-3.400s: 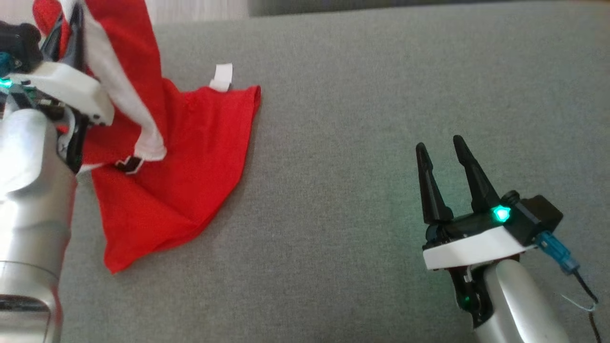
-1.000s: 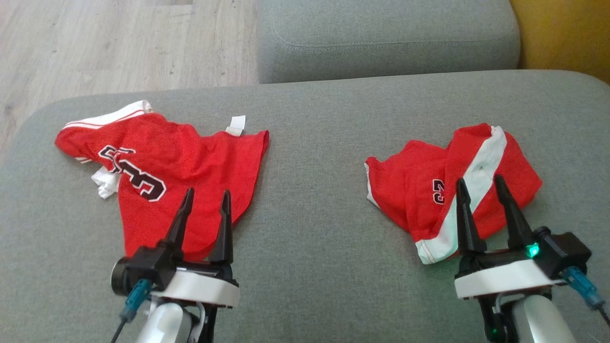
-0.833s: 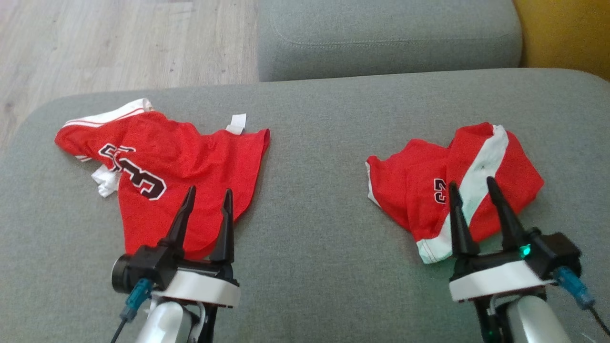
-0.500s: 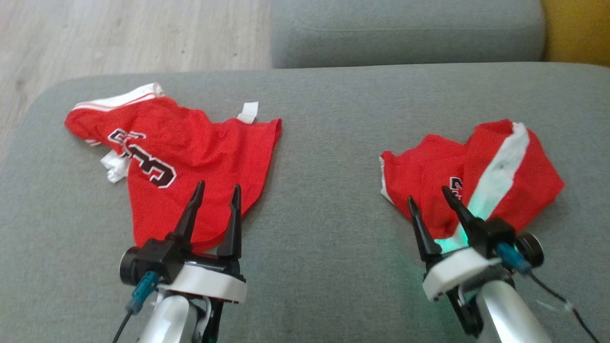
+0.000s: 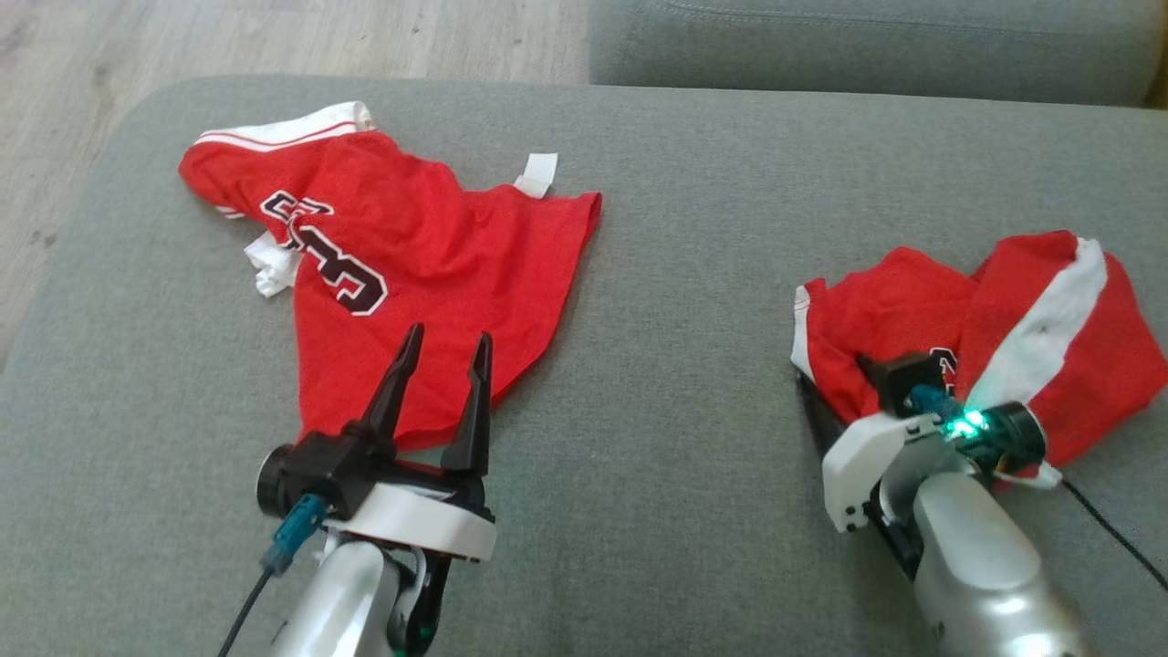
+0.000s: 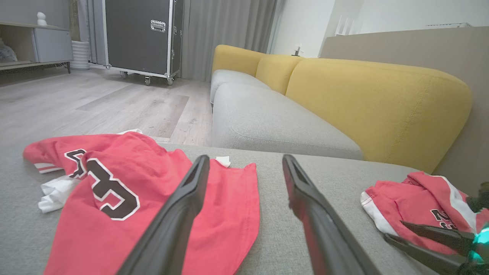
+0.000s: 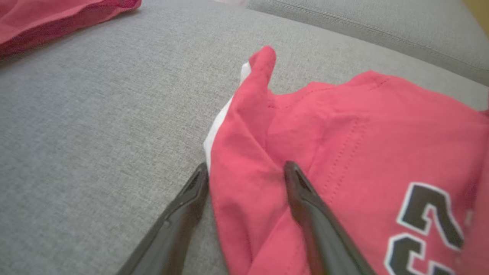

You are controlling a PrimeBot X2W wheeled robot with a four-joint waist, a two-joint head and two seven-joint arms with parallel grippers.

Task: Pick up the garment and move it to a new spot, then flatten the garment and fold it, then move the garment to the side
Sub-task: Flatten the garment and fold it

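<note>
Grey cushion point(image 5: 693, 365) open midway — right fingers point(image 7: 177, 214) spread astride red garment's point(image 7: 344, 126) edge, left fingers point(image 5: 474, 401) spread, empty.

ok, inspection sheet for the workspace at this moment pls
surface: grey sofa seat, carrying two garments.
job's things: red jersey spread out at left; striped red garment bunched at right, apart from the jersey.
clutter: nothing seen.
grippers: left gripper open by the jersey's near hem, holding nothing; right gripper open, fingers straddling an edge fold of the striped red garment.
cables: blue-plug cable at left wrist; black cable trailing from right wrist over the seat.
surroundings: wood floor, second grey seat, yellow backrest, black wheeled case.
</note>
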